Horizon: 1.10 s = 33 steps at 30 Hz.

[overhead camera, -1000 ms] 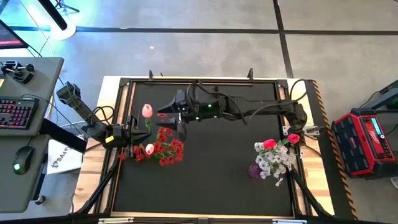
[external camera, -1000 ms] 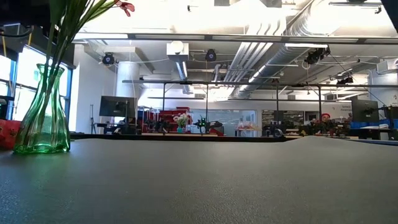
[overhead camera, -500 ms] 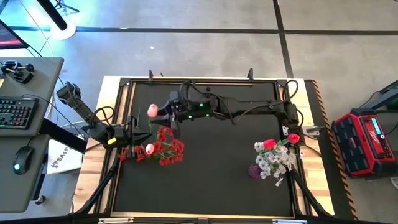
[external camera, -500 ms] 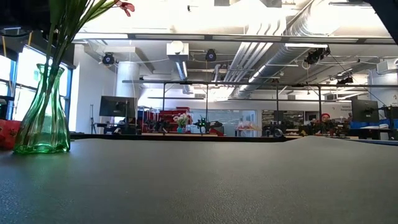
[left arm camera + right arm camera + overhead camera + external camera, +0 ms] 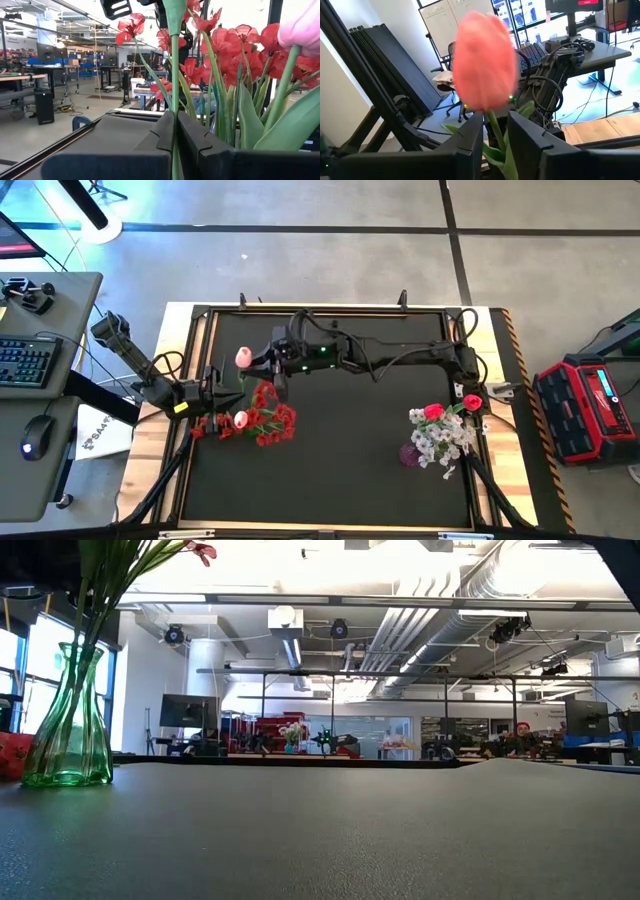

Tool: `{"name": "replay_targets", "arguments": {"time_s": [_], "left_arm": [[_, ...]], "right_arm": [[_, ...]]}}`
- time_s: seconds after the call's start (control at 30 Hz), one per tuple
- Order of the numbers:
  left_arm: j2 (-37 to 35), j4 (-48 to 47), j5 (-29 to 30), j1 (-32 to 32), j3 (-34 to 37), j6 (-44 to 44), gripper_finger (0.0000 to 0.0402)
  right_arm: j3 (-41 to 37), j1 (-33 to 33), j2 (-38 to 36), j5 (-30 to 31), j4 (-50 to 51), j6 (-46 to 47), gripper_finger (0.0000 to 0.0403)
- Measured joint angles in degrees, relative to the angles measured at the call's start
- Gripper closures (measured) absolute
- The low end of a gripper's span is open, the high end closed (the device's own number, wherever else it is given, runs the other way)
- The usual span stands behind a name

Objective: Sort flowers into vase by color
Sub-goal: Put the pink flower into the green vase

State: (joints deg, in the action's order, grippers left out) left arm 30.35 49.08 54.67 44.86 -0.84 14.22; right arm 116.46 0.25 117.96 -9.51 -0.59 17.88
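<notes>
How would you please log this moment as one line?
right gripper: partly open around pink tulip's stem | left gripper: shut on green stem | red flowers: in vase

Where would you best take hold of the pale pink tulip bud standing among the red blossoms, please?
Probably on its green stem just below the pale pink tulip bud, from the side: the stem stands nearly upright and slim there, while red blossoms crowd the bud.

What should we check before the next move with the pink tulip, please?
1. Left gripper jaws shut on the pale pink, green-stemmed artificial tulip: ok.
2. Right gripper positioned at the tulip's stem: ok.
3. Green glass vase upright: ok.
4. Room in the vase's neck: cannot tell.
5. Tulip clear of the red fabric blossoms: cannot tell.
</notes>
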Motion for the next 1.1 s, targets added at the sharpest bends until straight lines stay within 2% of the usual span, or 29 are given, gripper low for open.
{"name": "replay_targets", "arguments": {"time_s": [0.1, 0.27, 0.57, 0.67, 0.8, 0.97, 1.1], "left_arm": [[0.0, -0.2, 0.1, 0.0, 0.0, 0.0, 0.0401], [0.0, -0.7, 0.1, 0.0, 0.0, -0.2, 0.0401], [0.0, -0.9, 0.4, 0.0, 0.0, -1.8, 0.0396], [0.0, -0.9, 2.6, 0.1, 0.0, -4.4, 0.0373], [0.0, -1.1, 4.4, 0.2, -0.3, -5.4, 0.0321], [0.0, -1.4, 3.8, 0.2, -3.2, -2.8, 0.0259], [0.0, -1.7, 4.3, 0.2, -6.0, -0.7, 0.0233]], "right_arm": [[0.0, -0.1, 0.3, 0.1, -0.2, -0.2, 0.0336], [0.0, -0.3, 0.5, 0.5, 0.0, -1.4, 0.0395], [0.0, -0.3, 0.5, 1.9, 0.3, -2.5, 0.0402], [0.0, -0.2, 0.5, 1.1, 0.4, -4.3, 0.0402], [0.0, -0.2, 0.5, 0.2, 1.3, -4.8, 0.0402], [0.0, -0.2, 0.4, 0.1, 2.8, -4.9, 0.0403], [0.0, -0.2, 0.4, 0.0, 2.7, -5.0, 0.0403]]}}
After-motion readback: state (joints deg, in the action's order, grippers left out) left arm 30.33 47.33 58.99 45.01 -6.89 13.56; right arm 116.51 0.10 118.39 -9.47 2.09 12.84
